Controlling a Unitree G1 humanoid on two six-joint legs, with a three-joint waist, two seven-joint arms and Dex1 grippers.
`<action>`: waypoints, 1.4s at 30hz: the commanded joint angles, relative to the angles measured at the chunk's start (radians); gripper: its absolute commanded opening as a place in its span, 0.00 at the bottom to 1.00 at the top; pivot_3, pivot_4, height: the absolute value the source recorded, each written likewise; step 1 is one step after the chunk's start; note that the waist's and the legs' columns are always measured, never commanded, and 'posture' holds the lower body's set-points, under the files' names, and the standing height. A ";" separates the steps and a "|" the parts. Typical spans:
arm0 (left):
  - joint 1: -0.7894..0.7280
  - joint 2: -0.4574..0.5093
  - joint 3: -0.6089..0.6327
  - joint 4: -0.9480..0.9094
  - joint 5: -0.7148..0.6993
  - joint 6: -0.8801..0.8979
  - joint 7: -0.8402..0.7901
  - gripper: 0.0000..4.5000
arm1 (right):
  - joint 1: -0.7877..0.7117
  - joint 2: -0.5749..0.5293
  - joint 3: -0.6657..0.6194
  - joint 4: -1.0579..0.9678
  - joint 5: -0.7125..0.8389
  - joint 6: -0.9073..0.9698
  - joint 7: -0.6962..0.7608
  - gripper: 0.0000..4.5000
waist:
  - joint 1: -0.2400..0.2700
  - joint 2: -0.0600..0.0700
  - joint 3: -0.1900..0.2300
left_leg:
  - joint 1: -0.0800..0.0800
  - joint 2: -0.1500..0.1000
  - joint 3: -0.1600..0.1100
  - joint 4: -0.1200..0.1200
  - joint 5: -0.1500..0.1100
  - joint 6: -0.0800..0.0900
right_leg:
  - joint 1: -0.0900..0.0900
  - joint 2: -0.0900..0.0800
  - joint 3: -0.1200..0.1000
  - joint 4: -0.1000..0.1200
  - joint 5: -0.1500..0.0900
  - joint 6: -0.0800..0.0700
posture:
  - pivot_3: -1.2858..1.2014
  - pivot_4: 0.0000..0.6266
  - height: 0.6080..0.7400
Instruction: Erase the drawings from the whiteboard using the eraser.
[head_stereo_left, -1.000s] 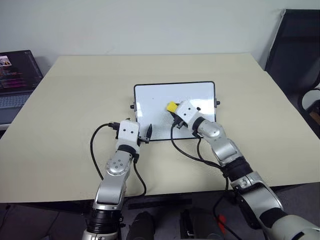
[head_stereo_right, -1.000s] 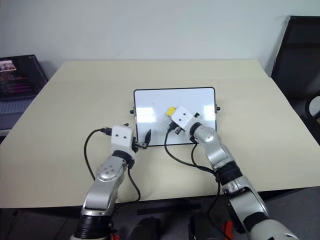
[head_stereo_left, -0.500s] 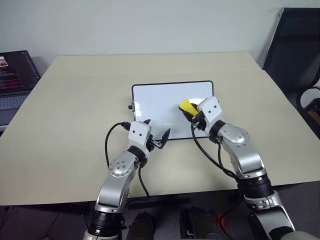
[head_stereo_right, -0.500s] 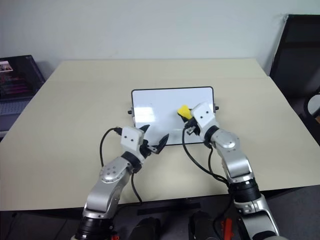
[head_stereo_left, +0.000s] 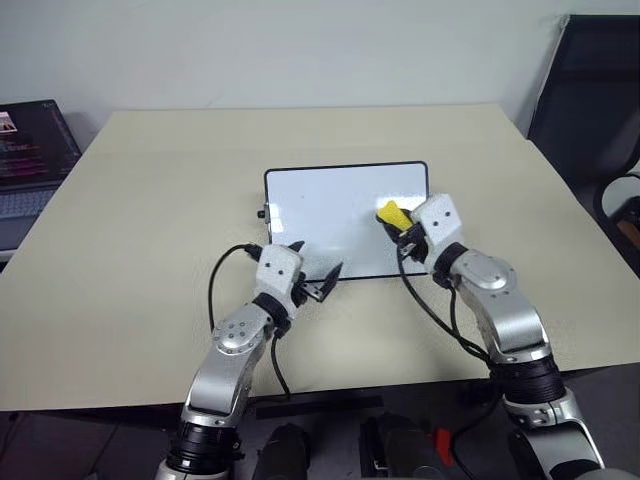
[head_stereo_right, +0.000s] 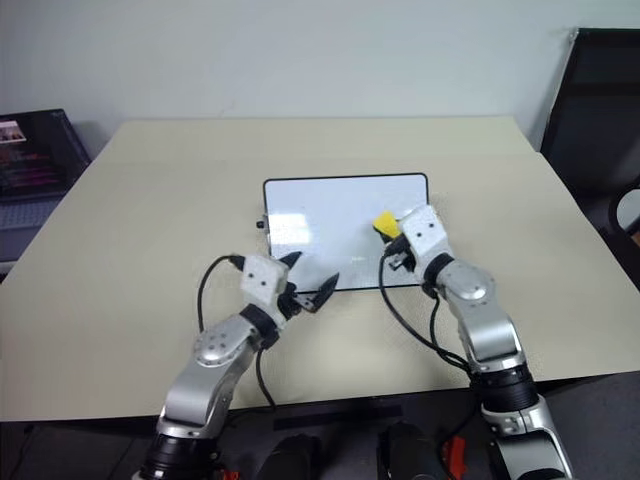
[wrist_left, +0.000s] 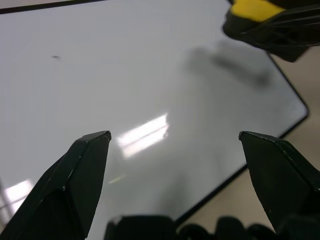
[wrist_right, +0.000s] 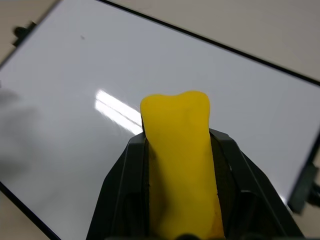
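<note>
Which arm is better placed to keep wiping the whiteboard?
Right: the right gripper already clamps the yellow eraser over the whiteboard. The left gripper is open and empty at its near edge.

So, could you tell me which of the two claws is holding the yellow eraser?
The right claw, shut on the eraser over the whiteboard. The left claw is open and empty at the board's near edge.
</note>
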 joint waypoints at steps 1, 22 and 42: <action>-0.039 0.010 -0.032 -0.024 -0.008 -0.040 -0.048 1.00 | 0.019 -0.044 -0.081 -0.111 -0.001 0.071 -0.035 0.28 | 0.002 0.000 0.000 | 0.000 0.000 0.000 0.000 0.000 0.000 | 0.000 0.000 0.000 0.000 0.000 0.000 | 0.52 0.24 1.00; -0.217 0.142 -0.084 0.238 -0.114 -0.123 -0.454 1.00 | 0.101 -0.130 -0.275 -0.230 0.072 0.511 -0.121 0.28 | -0.004 0.001 0.001 | 0.000 0.000 0.001 0.000 0.000 0.000 | 0.000 0.000 0.001 0.000 -0.001 -0.001 | 0.52 0.24 1.00; -0.248 0.129 -0.105 0.307 -0.053 -0.217 -0.481 1.00 | 0.080 -0.101 -0.264 -0.041 0.103 0.413 -0.138 0.28 | -0.004 0.001 0.001 | 0.000 0.000 0.001 0.000 0.000 0.000 | -0.001 0.000 0.000 0.000 0.000 0.000 | 0.52 0.24 1.00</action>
